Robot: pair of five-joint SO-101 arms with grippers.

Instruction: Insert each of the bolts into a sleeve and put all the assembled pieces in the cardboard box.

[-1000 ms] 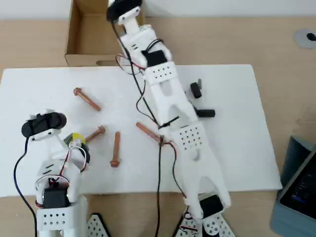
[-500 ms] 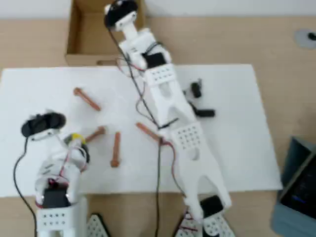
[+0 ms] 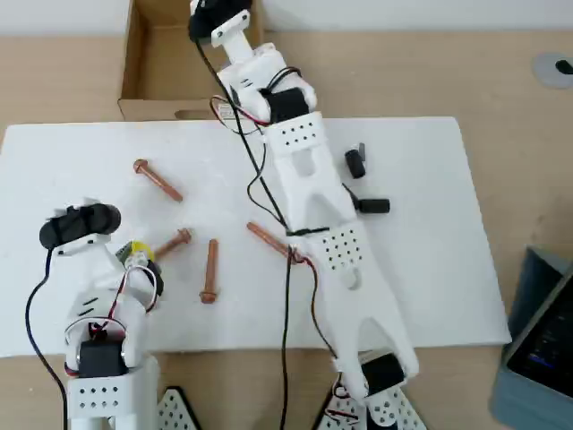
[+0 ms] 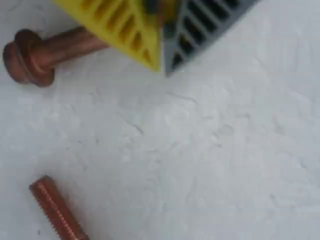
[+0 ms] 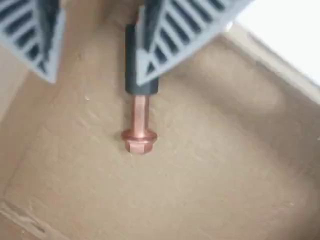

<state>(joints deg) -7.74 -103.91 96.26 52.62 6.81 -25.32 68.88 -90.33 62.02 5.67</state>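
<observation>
My right gripper [image 5: 100,45] hangs open inside the cardboard box [image 3: 143,72]. Below it, a copper bolt in a black sleeve [image 5: 141,107] lies on the box floor, free of the grey fingers [image 5: 172,37]. In the high view the right arm stretches from the table's front edge to the box, with the right gripper [image 3: 218,16] over it. My left gripper [image 4: 162,57] is shut, its tips just above the shaft of a loose bolt [image 4: 35,55] on the white mat [image 3: 421,287]. The left gripper [image 3: 134,255] sits at the front left. Several loose bolts [image 3: 210,269] lie mid-mat.
Two black sleeves [image 3: 355,163] [image 3: 374,205] lie on the mat to the right of the right arm. A threaded bolt end [image 4: 57,212] is close to the left gripper. One bolt [image 3: 269,240] lies against the right arm. A dark device [image 3: 546,349] stands at the right edge.
The right arm's wrist has shifted slightly back and forth over the box. The left arm and the loose bolts have stayed where they were.
</observation>
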